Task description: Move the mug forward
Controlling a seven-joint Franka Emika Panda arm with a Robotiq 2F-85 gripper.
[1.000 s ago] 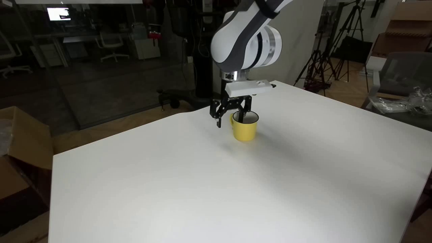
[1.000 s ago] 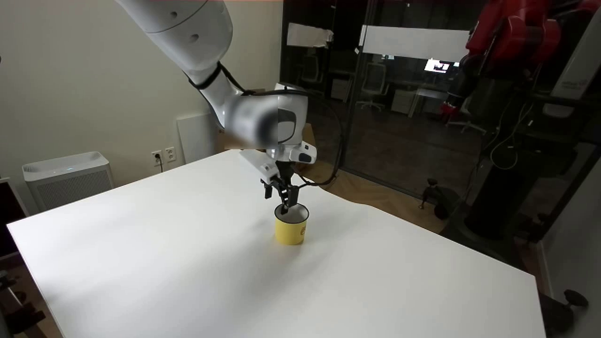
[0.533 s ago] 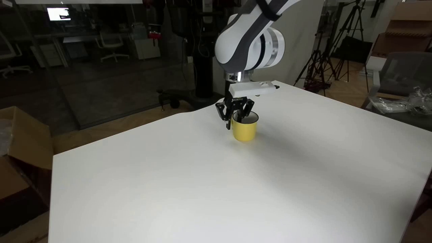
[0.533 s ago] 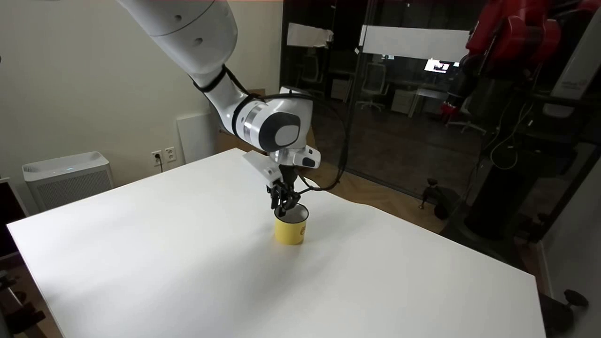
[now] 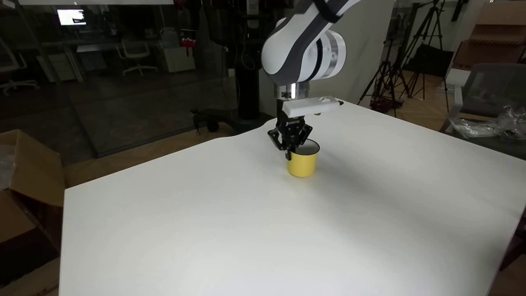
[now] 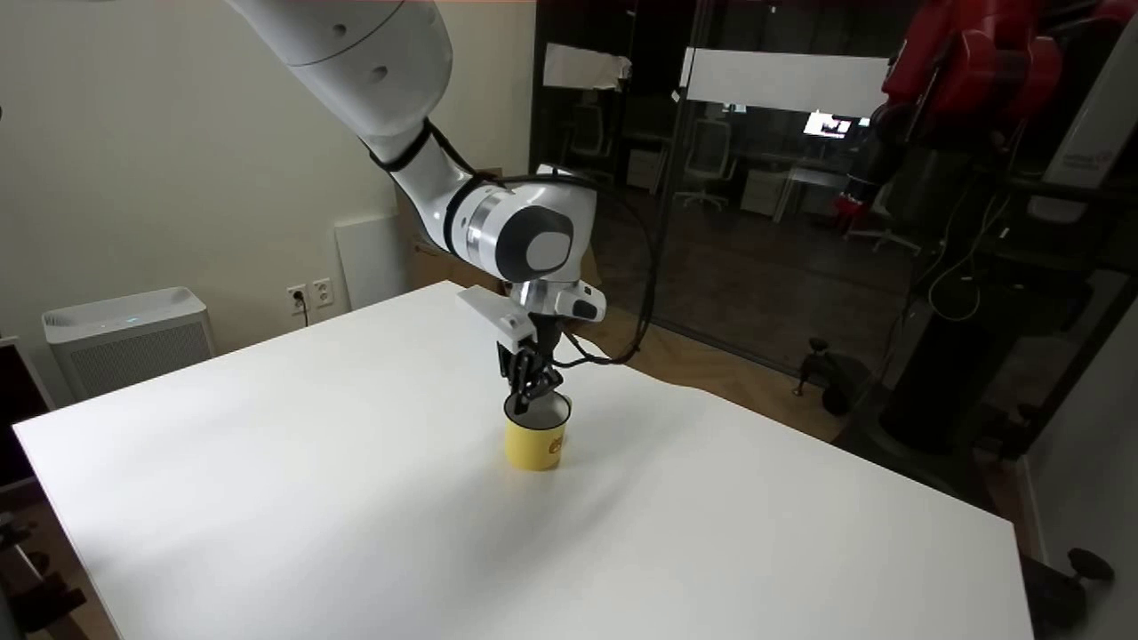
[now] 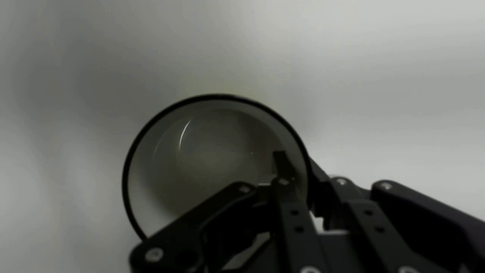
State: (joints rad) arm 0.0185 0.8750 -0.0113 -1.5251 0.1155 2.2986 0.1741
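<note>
The yellow mug (image 5: 302, 166) stands roughly upright on the white table, its dark rim and pale inside facing up. A small printed mark shows on its side in an exterior view (image 6: 533, 449). My gripper (image 7: 299, 170) is shut on the mug's wall, pinching it near the rim. One of the fingers (image 7: 282, 163) reaches down inside the mug (image 7: 212, 151); its partner presses from outside. Both exterior views agree: the gripper (image 5: 289, 153) comes from above at the rim's left side. The handle does not show clearly, being mostly behind the gripper or the mug.
The white table (image 5: 230, 230) extends well past the mug, and its back edge (image 6: 702, 391) runs not far behind the arm. An open cardboard box (image 5: 37, 168) sits on the floor off the table's side. A black cable (image 6: 645, 293) loops from the wrist.
The jaws have gone from wide apart to closed on the mug's wall. The arm moved slightly sideways, and the mug shifted a little toward both exterior cameras.
</note>
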